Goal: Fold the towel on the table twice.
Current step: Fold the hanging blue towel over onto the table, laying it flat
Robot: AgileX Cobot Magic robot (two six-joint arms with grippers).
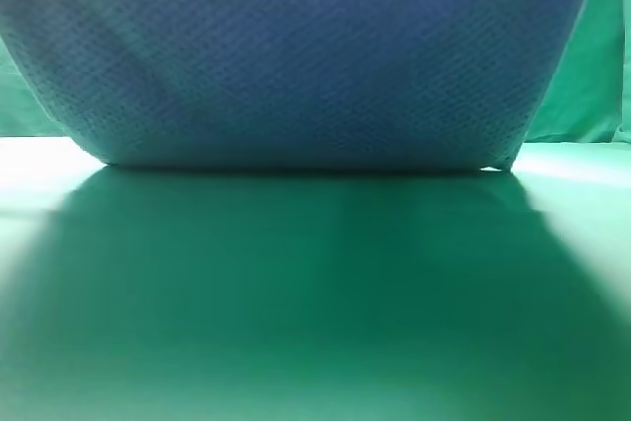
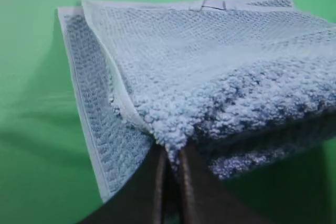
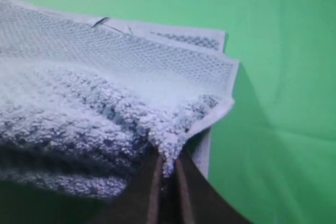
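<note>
The blue-grey waffle-knit towel (image 1: 296, 56) hangs lifted close in front of the high camera and fills the upper half of that view; its lower edge runs just above the green table (image 1: 315, 322). No gripper shows in that view. In the left wrist view my left gripper (image 2: 170, 156) is shut on a corner of the towel (image 2: 210, 66), whose layers fold over the dark fingers (image 2: 152, 192). In the right wrist view my right gripper (image 3: 167, 169) is shut on the other corner of the towel (image 3: 105, 77), with the far layers lying flat.
The wrinkled green backdrop cloth (image 1: 592, 66) shows behind the towel at the right. The towel casts a broad dark shadow on the table (image 1: 296, 244) in front. Bare green table shows in the left wrist view (image 2: 31, 129) and the right wrist view (image 3: 283, 77).
</note>
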